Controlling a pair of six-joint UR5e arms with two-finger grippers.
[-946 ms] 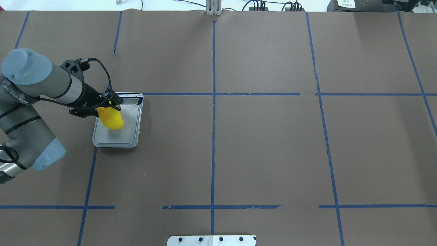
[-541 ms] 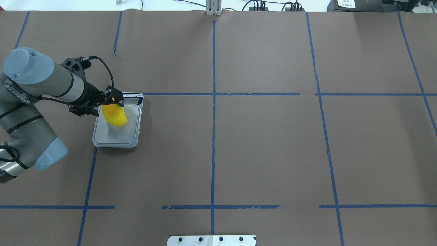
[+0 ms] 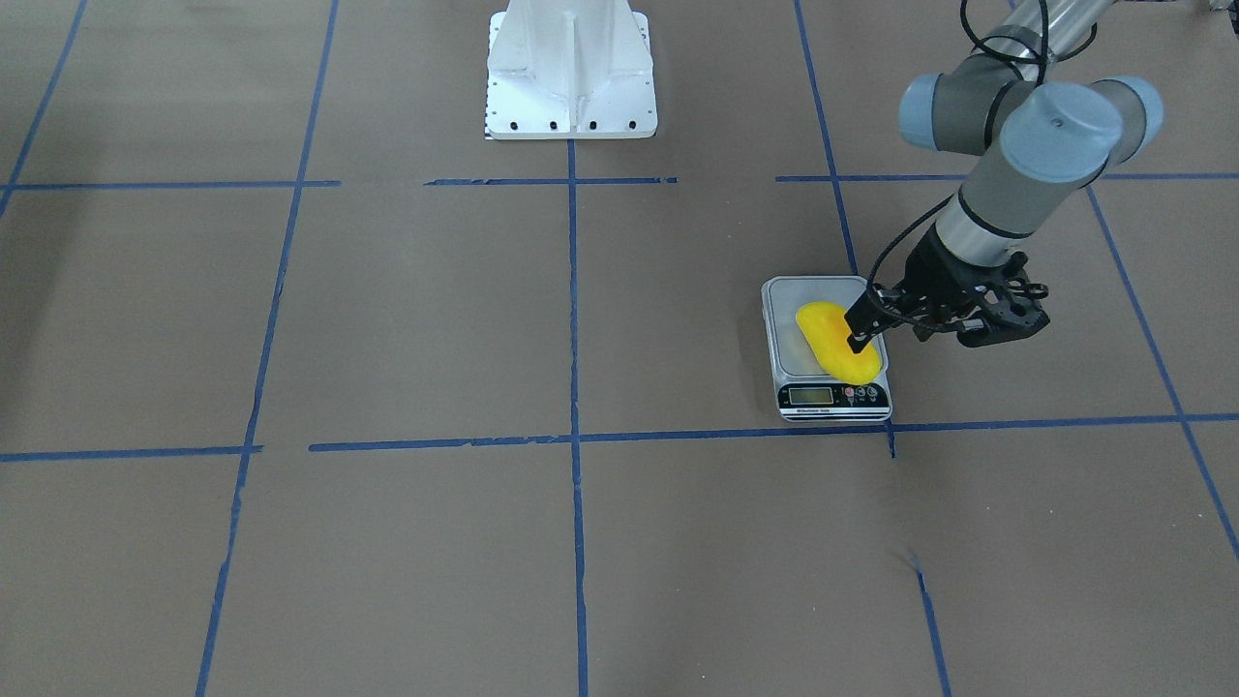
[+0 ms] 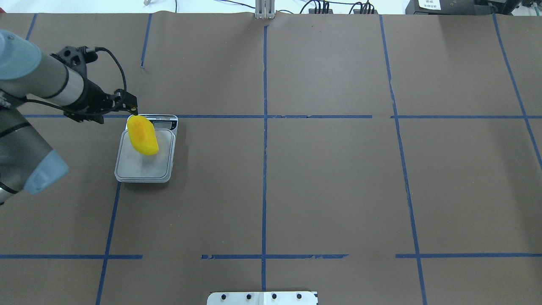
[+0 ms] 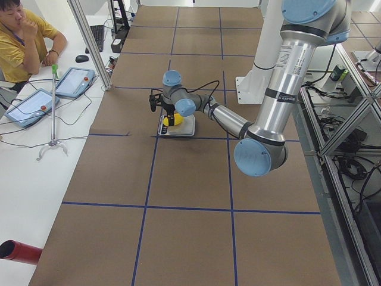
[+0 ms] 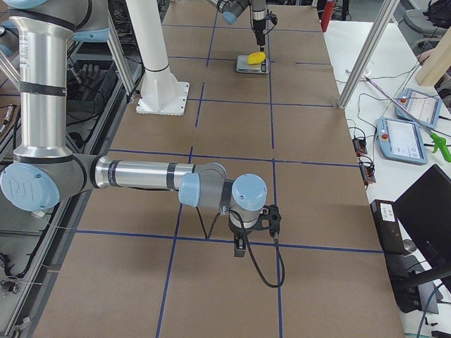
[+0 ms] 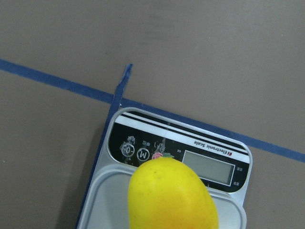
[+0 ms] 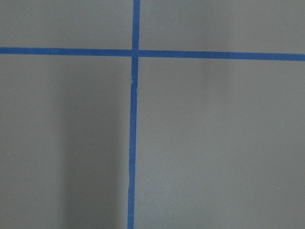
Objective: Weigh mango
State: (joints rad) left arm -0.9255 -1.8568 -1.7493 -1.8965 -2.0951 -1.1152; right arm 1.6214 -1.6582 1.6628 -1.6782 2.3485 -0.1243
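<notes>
mango: the small oblong bright-yellow mango is lying on the grey platform of the flat digital kitchen scale, one end reaching over the display end.
left gripper: the black two-finger left gripper is hovering just beyond the scale's display end, apart from the fruit in the overhead view; jaws are looking spread, gripping nothing.
right gripper: the right gripper is hanging low over the brown paper-covered table, well apart from the scale; its jaws are standing wide open.
</notes>
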